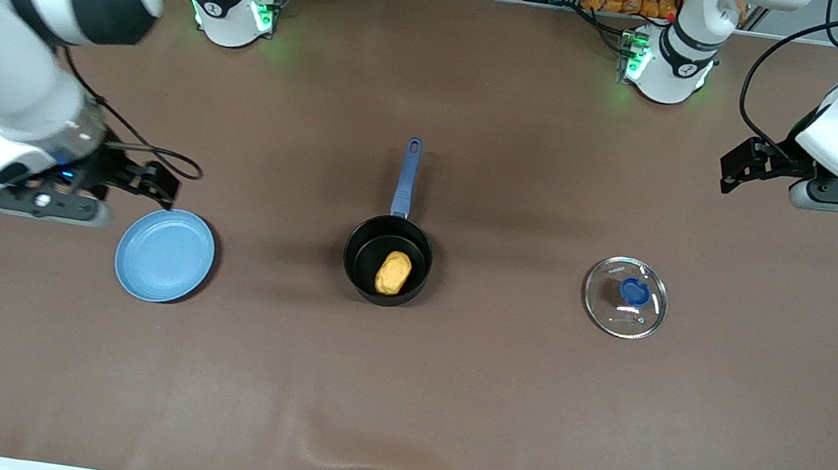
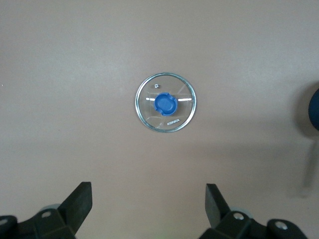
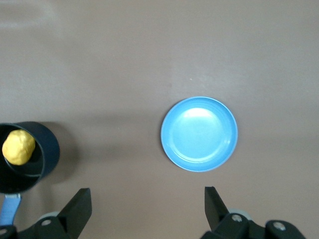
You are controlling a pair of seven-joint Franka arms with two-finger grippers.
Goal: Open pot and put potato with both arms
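The black pot with its long blue handle stands open in the middle of the table. The yellow-orange potato lies inside it. The glass lid with a blue knob lies flat on the table toward the left arm's end, apart from the pot. My left gripper is open and empty, up in the air over the table near the left arm's end; its wrist view shows the lid below. My right gripper is open and empty, beside the plate; its wrist view shows the pot and potato.
A flat light-blue plate lies toward the right arm's end, also in the right wrist view. The brown mat covers the table. The arm bases stand along the table's edge farthest from the front camera.
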